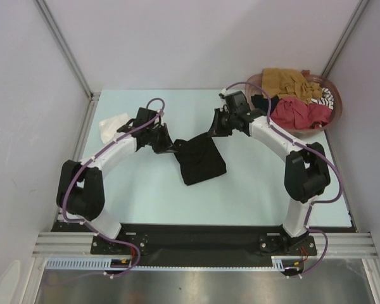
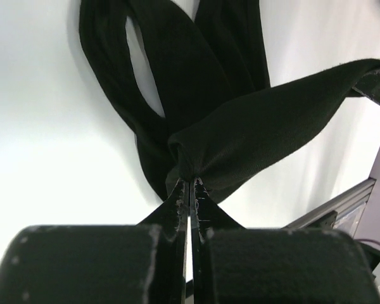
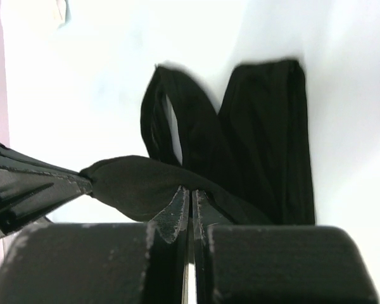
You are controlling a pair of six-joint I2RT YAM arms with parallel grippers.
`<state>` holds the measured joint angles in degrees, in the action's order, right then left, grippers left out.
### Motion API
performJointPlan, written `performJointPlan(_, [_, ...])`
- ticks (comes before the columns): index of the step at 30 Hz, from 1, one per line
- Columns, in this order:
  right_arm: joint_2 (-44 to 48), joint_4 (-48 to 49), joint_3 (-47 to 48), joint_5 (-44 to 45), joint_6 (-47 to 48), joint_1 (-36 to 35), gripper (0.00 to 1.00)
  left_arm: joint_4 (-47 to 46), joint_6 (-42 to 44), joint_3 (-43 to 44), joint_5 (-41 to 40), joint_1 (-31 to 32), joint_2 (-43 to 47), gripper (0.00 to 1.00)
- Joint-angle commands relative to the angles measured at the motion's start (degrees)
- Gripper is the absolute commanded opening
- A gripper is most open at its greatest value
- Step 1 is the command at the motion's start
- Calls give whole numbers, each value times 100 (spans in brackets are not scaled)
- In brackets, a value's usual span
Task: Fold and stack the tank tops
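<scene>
A black tank top (image 1: 201,159) hangs from both grippers over the middle of the table, its lower part resting on the surface. My left gripper (image 1: 172,147) is shut on one upper corner of it, and the pinched black tank top (image 2: 240,133) bunches at the left gripper (image 2: 191,182). My right gripper (image 1: 213,131) is shut on the other corner, where the black tank top (image 3: 266,145) drapes past the right gripper (image 3: 191,191). The straps lie on the table beyond. A white tank top (image 1: 113,125) lies crumpled at the back left.
A round reddish-brown basket (image 1: 337,109) stands at the back right. It holds a mustard top (image 1: 285,79), a red top (image 1: 299,113) and a striped one (image 1: 325,96). Metal frame rails (image 1: 88,126) border the table.
</scene>
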<state>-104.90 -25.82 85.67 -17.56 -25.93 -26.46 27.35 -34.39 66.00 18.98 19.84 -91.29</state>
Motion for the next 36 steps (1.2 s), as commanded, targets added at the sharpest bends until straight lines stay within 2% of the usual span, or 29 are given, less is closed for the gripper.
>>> performJointPlan(1, [-319, 227, 608, -107, 27, 114, 1, -160, 178, 378, 176, -172, -274, 0])
performJointPlan(8, [-1066, 420, 1180, -221, -61, 229, 2, -213, 179, 853, 317, -366, -899, 0])
performJointPlan(17, [-1927, 1026, 1557, -283, -237, 281, 5, -485, -85, 1055, 35, -586, -1365, 1])
performJointPlan(18, [-2033, 1053, 1689, -300, -228, 290, 7, -511, -111, 1073, 27, -603, -1470, 1])
performJointPlan(19, [-2104, 1097, 1742, -300, -228, 290, 17, -538, -155, 1091, 9, -656, -1541, 4])
performJointPlan(20, [-2183, 1114, 1786, -283, -263, 282, 26, -547, -173, 1160, 0, -674, -1611, 24])
performJointPlan(22, [-2298, 1176, 1805, -239, -324, 290, 43, -573, -208, 1214, -130, -709, -1752, 41])
performJointPlan(23, [-2220, 1289, 1735, -213, -342, 290, 47, -617, -226, 1196, -193, -718, -1744, 55])
performJointPlan(25, [-2018, 1439, 1401, -186, -325, 282, 58, -670, -200, 1152, -333, -718, -1621, 67])
performJointPlan(26, [-1895, 1605, 1261, -177, -272, 282, 59, -661, -182, 1109, -517, -718, -1551, 74])
performJointPlan(27, [-1641, 1659, 1120, -125, -228, 273, 59, -652, -156, 1074, -597, -718, -1411, 75])
performJointPlan(30, [-1271, 1808, 549, -19, -70, 299, 51, -573, -6, 959, -931, -709, -1130, 75])
performJointPlan(31, [-1087, 1922, 295, -54, -52, 308, 44, -565, 72, 907, -992, -666, -1067, 75])
performJointPlan(33, [-936, 2072, 65, -238, -35, 299, 38, -582, 152, 889, -1133, -586, -927, 74])
performJointPlan(34, [-866, 2299, -110, -326, -35, 308, 33, -660, 204, 889, -1134, -482, -900, 73])
performJointPlan(36, [-909, 2380, -94, -677, -52, 308, 29, -766, 231, 897, -898, -332, -856, 70])
